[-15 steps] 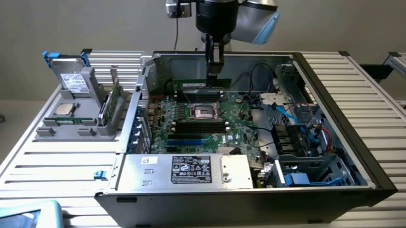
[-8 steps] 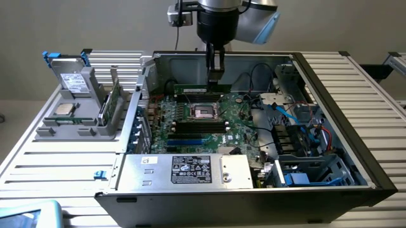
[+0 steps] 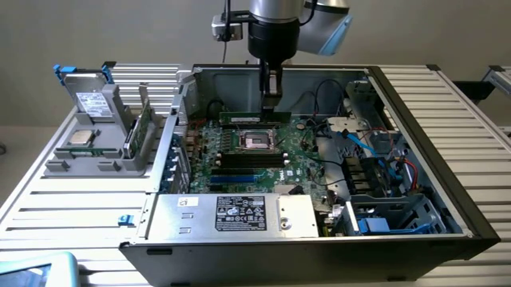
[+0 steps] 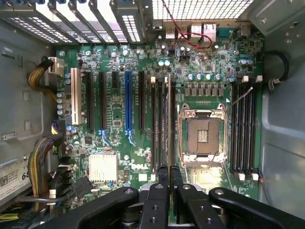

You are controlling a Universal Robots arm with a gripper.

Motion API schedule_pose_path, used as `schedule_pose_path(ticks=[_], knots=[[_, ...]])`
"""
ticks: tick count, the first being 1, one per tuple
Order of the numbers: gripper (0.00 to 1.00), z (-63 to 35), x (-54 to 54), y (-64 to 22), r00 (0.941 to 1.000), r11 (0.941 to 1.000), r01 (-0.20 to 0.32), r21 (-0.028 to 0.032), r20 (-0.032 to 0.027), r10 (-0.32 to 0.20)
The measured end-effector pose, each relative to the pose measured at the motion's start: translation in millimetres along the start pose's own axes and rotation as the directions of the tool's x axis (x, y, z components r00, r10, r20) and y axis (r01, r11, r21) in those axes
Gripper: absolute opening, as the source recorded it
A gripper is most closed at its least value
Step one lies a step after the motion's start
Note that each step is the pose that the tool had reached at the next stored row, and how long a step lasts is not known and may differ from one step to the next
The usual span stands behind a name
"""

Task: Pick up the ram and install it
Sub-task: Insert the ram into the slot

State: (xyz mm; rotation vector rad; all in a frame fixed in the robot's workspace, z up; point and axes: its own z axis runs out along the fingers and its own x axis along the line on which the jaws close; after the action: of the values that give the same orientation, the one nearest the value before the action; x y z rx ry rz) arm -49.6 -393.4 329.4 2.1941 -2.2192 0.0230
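The ram (image 3: pixel 252 117) is a slim green strip held level well above the motherboard (image 3: pixel 303 167), over the memory slots on the near side of the processor socket (image 3: pixel 257 140). My gripper (image 3: pixel 271 106) reaches straight down into the open computer case and is shut on the strip's top edge. In the wrist view the ram (image 4: pixel 169 114) appears edge-on as a thin line between my fingertips, with the gripper (image 4: pixel 169 171) over the black memory slots (image 4: pixel 158 124) beside the socket (image 4: pixel 202 136). The strip touches no slot.
A grey rack (image 3: pixel 96 161) outside the case, at the exterior view's left, carries a boxy drive (image 3: pixel 94 103), a silver processor chip (image 3: pixel 81 137) and another upright green board (image 3: pixel 140 131). Cables (image 3: pixel 367 149) and a drive cage (image 3: pixel 391 215) crowd the case's right side. The power supply (image 3: pixel 236 214) spans the front.
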Motion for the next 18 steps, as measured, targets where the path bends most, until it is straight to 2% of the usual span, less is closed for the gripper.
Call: schedule_pose_path(ticks=[4,18], knots=[[0.13,6.4,-0.1,0.0,1.0,1.0,0.0,0.0,-0.0075,0.0],[0.13,32.0,4.0,-0.1,1.0,1.0,0.0,0.0001,-0.0078,0.0]])
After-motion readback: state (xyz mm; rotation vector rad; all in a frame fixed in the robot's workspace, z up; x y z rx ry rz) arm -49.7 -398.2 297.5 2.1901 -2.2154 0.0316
